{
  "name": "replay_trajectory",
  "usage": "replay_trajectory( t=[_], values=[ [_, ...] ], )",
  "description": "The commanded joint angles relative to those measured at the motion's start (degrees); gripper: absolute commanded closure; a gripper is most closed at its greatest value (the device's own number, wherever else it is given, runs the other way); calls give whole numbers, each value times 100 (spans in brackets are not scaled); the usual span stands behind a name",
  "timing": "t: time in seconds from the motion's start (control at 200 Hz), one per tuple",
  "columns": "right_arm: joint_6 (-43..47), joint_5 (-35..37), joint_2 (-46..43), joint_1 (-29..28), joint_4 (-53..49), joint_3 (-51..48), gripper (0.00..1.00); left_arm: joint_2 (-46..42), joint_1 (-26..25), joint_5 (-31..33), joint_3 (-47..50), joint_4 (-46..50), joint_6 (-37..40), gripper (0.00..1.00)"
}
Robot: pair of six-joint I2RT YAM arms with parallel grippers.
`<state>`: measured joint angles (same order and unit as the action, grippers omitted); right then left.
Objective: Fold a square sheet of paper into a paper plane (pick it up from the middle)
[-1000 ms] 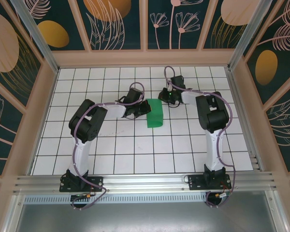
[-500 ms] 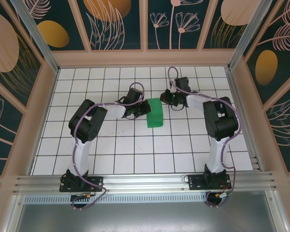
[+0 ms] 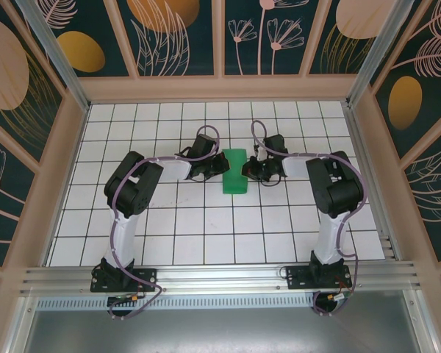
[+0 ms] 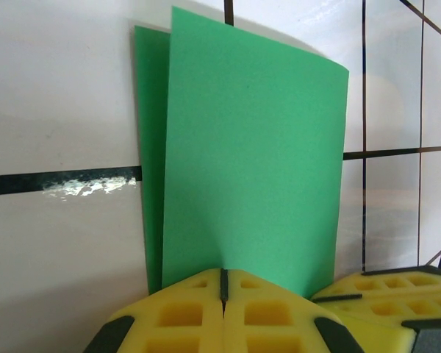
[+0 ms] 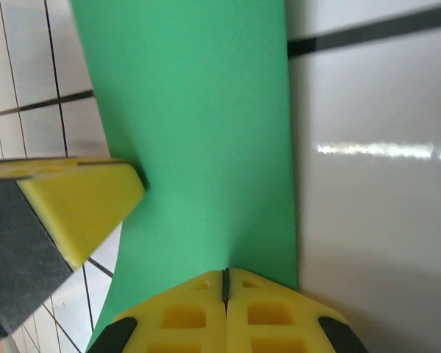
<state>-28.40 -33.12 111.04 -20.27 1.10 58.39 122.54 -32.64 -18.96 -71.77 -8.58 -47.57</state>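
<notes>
The square sheet of paper (image 3: 235,175) is bright green and lies folded in half on the white grid table (image 3: 206,228), between my two grippers. In the left wrist view its top layer (image 4: 250,162) sits slightly offset from the layer beneath. My left gripper (image 3: 222,166) is shut, its yellow tips (image 4: 223,273) resting on the paper's left edge. My right gripper (image 3: 248,170) is shut too, its tips (image 5: 226,272) pressing the paper (image 5: 198,125) at the right edge. Each wrist view catches a yellow finger of the other gripper, one in the left view (image 4: 397,290) and one in the right (image 5: 73,206).
A wooden-framed wall (image 3: 220,88) closes the table at the back, with side walls left and right. The arm bases (image 3: 121,278) (image 3: 317,276) stand on a metal rail along the near edge.
My right gripper has swung from behind the paper down to its right edge and now touches it. The left arm has stayed put. The paper lies a little flatter.
</notes>
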Motion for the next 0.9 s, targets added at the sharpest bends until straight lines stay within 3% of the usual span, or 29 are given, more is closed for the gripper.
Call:
replay_trajectory(
  t=[0.0,0.355,0.525,0.896],
  values=[
    [205,-128,-235,-41,-349,-234,99,595,135,947,479,1561,191,100],
    [265,-283,-540,-91,-365,-92,98,561,135,963,531,1525,249,100],
    [228,-300,-348,-221,-383,260,98,492,135,935,542,1528,370,100],
    [447,-358,-114,-268,-679,-46,98,472,136,1015,453,1649,545,100]
  ],
)
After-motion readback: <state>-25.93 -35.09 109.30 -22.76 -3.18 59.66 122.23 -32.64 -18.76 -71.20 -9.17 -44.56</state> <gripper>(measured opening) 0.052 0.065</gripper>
